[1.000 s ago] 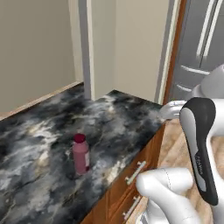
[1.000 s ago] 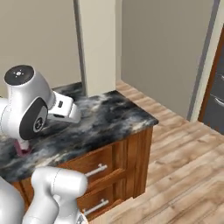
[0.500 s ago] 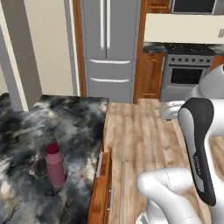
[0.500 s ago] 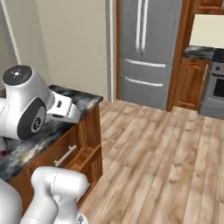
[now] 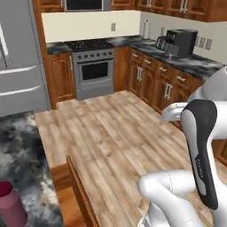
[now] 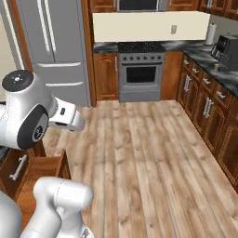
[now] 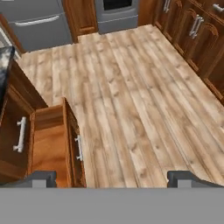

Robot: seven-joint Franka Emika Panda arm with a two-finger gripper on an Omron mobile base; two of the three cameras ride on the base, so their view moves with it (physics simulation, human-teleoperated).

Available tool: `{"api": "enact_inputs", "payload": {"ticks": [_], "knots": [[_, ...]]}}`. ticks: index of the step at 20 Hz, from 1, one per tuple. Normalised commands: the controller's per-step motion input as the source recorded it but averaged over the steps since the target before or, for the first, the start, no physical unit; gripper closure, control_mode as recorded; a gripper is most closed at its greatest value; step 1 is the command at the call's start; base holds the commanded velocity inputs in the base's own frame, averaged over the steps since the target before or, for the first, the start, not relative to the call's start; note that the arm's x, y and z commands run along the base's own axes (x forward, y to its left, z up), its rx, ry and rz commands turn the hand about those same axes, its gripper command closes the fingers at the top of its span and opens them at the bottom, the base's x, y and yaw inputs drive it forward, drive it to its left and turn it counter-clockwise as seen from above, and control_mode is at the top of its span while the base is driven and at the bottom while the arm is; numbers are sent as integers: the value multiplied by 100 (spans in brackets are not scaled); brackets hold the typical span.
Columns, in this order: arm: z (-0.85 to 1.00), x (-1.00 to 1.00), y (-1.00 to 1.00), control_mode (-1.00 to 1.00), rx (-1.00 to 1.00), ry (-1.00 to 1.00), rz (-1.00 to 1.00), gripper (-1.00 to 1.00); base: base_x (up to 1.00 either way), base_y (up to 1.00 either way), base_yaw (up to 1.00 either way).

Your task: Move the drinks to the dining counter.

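Your gripper (image 7: 112, 178) hangs over bare wood floor (image 7: 131, 92), finger tips (image 7: 40, 178) spread wide apart at the bottom of the hand view, nothing between them. The maroon-pink bottle (image 5: 9, 207) sits at the lower left corner of the left base view, dark red cap up, cut off by the frame edge, standing on the dining counter (image 5: 20, 155), the black-and-grey marbled top. The label is not readable from here. You can't make out the small orange-yellow carton anywhere. Bottle is well apart from the arm, which rises at the lower right of that view. Hand view: an open wooden drawer (image 7: 50, 146) sticks out from the counter's brown front, just left of the gripper, silver bar handle (image 7: 79, 148) on its face, another bar handle (image 7: 19, 134) on the closed drawer beside it. Same open drawer shows at the lower left in the right base view (image 6: 44, 174). Across the floor: steel fridge (image 6: 51, 42) on the left, steel range (image 6: 141, 69) centre against the back wall, brown cabinets (image 6: 209, 111) with dark stone top along the right. A black coffee machine (image 5: 181, 42) sits on that far counter, with a white paper towel roll (image 6: 211, 33) near the corner.
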Motion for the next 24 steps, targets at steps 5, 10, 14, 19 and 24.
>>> {"api": "enact_inputs", "payload": {"ticks": [5,10,14,19,24], "knots": [[0,0,0,100,0,0,0,-100,18,0,-73],[0,0,0,100,0,0,0,-100,29,-27,-57],[0,0,0,100,0,0,0,-100,18,-3,-76],[0,0,0,100,0,0,0,-100,3,8,-87],[0,0,0,100,0,0,0,-100,0,31,-92]]}}
